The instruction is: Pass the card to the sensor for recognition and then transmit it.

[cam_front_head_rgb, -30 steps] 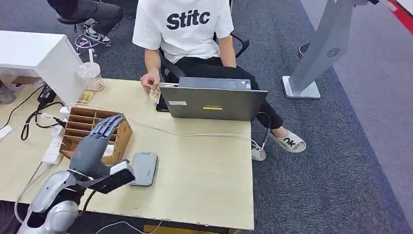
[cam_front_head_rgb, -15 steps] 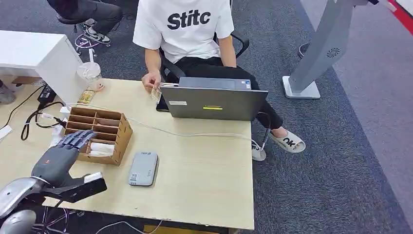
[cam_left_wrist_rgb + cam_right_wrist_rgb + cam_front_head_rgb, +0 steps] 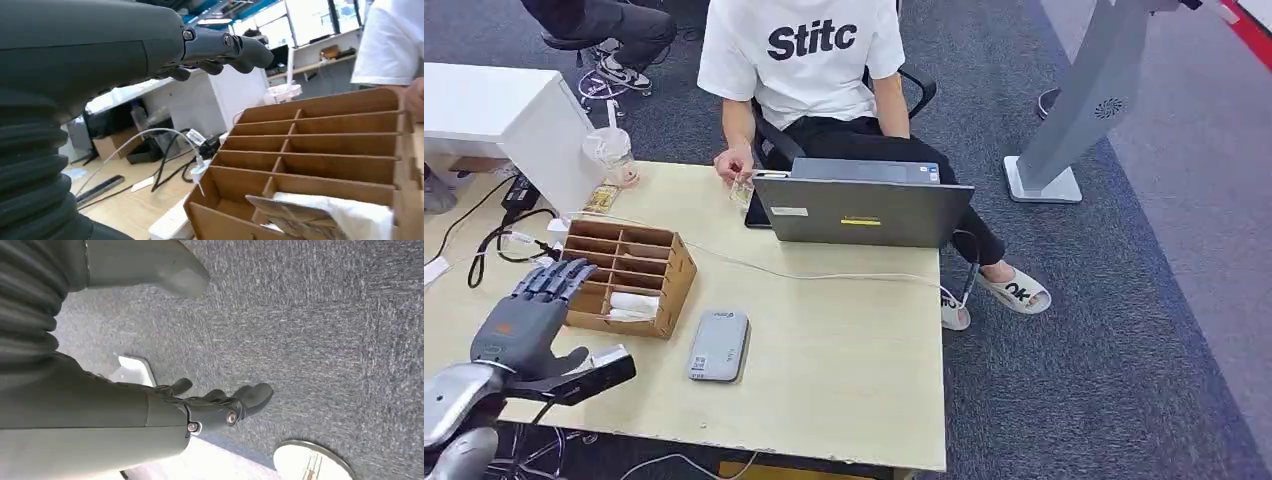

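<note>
The left hand (image 3: 519, 320) hovers empty, fingers spread, left of the box (image 3: 629, 275) and sensor (image 3: 719, 345), while the card (image 3: 742, 190) sits far off in the person's hand (image 3: 732, 165), seemingly already passed on.

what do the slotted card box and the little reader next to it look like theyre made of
Slotted box: looks like thin plywood or stiff board, matte tan, unpainted; the left wrist view shows flat dividers with lighter cut edges. Reader: probably moulded plastic, smooth matte grey with rounded corners and a small label; metal can't be ruled out.
</note>
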Controlling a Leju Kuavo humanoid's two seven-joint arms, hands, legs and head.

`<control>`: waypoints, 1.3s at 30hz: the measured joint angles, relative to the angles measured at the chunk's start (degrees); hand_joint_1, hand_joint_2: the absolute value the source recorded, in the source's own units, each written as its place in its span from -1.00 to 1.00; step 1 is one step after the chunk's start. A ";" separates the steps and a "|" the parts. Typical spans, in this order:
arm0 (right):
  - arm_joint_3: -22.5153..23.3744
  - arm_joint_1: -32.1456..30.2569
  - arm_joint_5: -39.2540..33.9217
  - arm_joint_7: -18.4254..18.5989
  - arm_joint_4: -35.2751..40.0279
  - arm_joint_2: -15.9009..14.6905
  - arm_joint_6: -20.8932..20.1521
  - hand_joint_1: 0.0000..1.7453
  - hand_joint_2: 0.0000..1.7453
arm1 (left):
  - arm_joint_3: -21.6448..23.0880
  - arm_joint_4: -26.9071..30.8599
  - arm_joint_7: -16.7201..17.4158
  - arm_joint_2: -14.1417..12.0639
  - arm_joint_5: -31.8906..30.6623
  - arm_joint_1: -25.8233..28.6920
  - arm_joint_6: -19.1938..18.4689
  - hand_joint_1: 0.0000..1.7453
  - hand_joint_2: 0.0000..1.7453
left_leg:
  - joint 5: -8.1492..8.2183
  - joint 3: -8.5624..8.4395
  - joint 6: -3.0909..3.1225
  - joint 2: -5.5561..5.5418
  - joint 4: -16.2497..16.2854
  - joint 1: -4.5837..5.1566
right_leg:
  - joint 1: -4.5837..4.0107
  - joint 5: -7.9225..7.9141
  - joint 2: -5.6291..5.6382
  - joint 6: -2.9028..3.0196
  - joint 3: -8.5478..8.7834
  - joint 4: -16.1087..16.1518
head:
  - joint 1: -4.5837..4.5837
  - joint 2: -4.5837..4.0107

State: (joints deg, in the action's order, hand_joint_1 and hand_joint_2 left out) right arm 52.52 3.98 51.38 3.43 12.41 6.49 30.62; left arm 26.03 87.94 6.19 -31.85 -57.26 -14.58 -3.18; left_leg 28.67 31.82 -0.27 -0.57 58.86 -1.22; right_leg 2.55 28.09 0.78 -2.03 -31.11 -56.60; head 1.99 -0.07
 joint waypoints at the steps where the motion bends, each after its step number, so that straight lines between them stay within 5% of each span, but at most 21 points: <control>1: 0.00 0.00 0.18 0.05 0.00 0.00 -0.02 -1.00 1.00 | -0.13 -0.99 0.04 0.88 -0.71 0.00 0.73 -1.00 1.00 | 0.00 0.00 0.00 0.00 0.00 0.00 | 0.00 0.00 0.00 0.00 0.00 0.00 | 0.04 0.00; 24: 0.00 0.01 1.82 0.22 0.00 0.00 -0.59 -1.00 1.00 | -1.38 -10.41 -0.11 9.25 -4.68 -0.12 4.18 -1.00 1.00 | 0.00 0.00 0.00 0.00 0.00 0.01 | 0.01 -0.01 0.00 0.00 0.00 0.00 | 0.02 0.00; 28: 0.00 0.01 1.99 0.15 0.00 0.00 -0.59 -1.00 1.00 | -1.70 -10.82 -0.28 9.80 -5.19 -0.12 4.40 -0.86 1.00 | 0.00 0.00 0.00 0.00 0.00 0.01 | 0.00 0.00 0.00 0.00 0.00 0.00 | 0.02 0.00; 30: 0.00 0.01 2.06 0.15 0.00 0.00 -0.59 -1.00 1.00 | -1.81 -10.98 -0.28 10.02 -5.51 -0.11 4.71 -0.62 1.00 | 0.00 0.01 0.00 0.00 0.00 0.01 | 0.00 0.00 0.00 0.00 0.00 0.00 | 0.02 0.00; 33: 0.00 0.01 2.36 0.15 0.00 0.00 -0.59 -1.00 1.00 | -2.03 -11.04 -0.28 10.45 -6.12 -0.08 5.60 0.42 1.00 | 0.00 0.01 0.00 0.00 0.00 0.01 | 0.01 0.00 0.00 0.00 0.01 0.00 | 0.02 0.00; 35: 0.00 0.00 2.56 0.15 0.00 0.00 -0.59 -1.00 1.00 | -2.43 -11.07 -0.28 10.69 -6.56 0.00 5.82 0.76 1.00 | 0.00 0.01 0.00 0.00 0.00 0.01 | 0.01 0.00 0.00 0.00 0.01 0.00 | 0.02 0.00; 39: 0.00 0.02 2.78 0.15 0.00 0.00 -0.59 -1.00 1.00 | -3.28 -11.46 -0.17 11.35 -7.52 0.24 7.37 0.94 1.00 | 0.00 0.01 0.00 -0.02 0.00 0.01 | 0.01 0.00 -0.01 0.00 0.01 0.00 | 0.02 0.00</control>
State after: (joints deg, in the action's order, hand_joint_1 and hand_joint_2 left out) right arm 52.52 4.00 54.16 3.58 12.41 6.49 30.03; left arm 22.75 76.48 6.01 -20.50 -64.78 -14.33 4.20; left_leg 28.67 31.83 -0.27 -0.59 58.87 -1.21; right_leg 2.56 28.09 0.76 -2.03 -31.10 -56.60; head 2.01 -0.07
